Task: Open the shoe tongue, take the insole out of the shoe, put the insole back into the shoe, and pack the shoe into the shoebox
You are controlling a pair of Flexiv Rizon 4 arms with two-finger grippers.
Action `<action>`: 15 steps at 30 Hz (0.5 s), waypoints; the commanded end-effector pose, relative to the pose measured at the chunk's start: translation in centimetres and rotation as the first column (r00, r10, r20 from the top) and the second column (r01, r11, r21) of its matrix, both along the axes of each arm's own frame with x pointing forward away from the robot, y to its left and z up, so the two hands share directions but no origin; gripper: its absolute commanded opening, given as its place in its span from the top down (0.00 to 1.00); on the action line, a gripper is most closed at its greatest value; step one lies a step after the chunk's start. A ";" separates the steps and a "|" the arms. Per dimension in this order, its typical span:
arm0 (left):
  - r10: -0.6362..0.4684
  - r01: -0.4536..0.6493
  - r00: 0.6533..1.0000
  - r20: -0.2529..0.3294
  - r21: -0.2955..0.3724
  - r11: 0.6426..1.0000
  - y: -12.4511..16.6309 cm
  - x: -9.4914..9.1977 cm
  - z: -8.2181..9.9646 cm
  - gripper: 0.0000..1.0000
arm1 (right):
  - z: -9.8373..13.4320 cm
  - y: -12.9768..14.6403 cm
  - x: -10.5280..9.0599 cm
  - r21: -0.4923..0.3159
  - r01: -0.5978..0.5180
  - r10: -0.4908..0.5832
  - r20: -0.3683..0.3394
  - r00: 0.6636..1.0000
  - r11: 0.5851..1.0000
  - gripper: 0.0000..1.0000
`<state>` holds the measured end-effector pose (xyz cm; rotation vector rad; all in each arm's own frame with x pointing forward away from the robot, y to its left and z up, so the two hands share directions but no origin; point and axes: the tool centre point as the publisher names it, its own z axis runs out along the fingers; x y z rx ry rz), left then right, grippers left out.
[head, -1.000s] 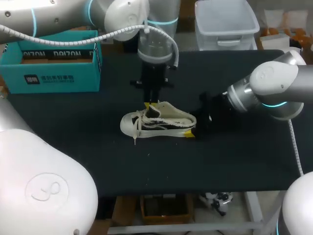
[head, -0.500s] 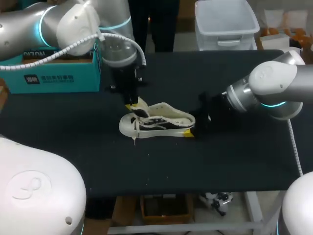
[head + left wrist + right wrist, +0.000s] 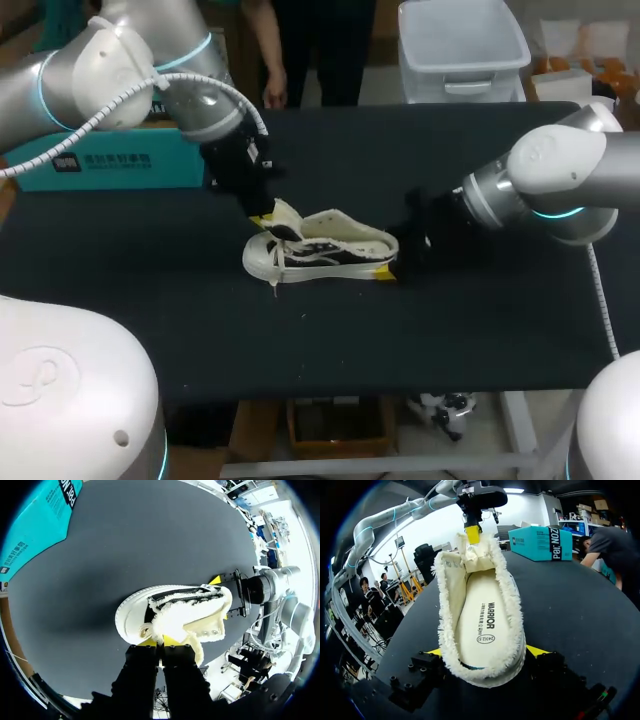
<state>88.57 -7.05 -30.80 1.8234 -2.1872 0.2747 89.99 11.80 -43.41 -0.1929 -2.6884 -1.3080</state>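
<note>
On the desk (image 3: 450,330), our left end effector (image 3: 160,641) pinches the shoe tongue (image 3: 287,214). Our right end effector (image 3: 485,651) clamps the heel (image 3: 487,674).

silver-white left arm (image 3: 120,70) angled down | yellow-tipped left end effector (image 3: 159,641) pinched tight | silver-white right arm (image 3: 560,180) level | right end effector (image 3: 392,258) clamped wide

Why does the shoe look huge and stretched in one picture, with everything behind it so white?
Right wrist view: the fisheye lens sits close to the shoe, so its heel swells, and bright light behind it washes out. Head view: the shoe looks ordinary, the light even.
</note>
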 end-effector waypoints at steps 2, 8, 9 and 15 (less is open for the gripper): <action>-0.086 0.086 0.996 0.018 0.013 0.996 -0.4 -0.1 2.3 0.60 | -1.5 0.0 0.1 0.004 -0.002 0.002 -0.003 1.000 1.000 1.00; -0.215 0.213 0.974 0.064 0.037 0.976 -1.9 -0.1 5.1 0.46 | -1.5 0.0 0.1 0.004 -0.002 0.002 -0.003 1.000 1.000 1.00; -0.242 0.239 0.968 0.073 0.043 0.970 -2.1 -0.1 5.4 0.49 | -1.5 0.0 0.1 0.004 -0.002 0.002 -0.003 1.000 1.000 1.00; -0.544 0.538 0.822 0.170 0.084 0.839 -3.8 -0.3 7.5 1.00 | -1.5 0.0 0.1 0.004 -0.002 0.002 -0.003 1.000 1.000 1.00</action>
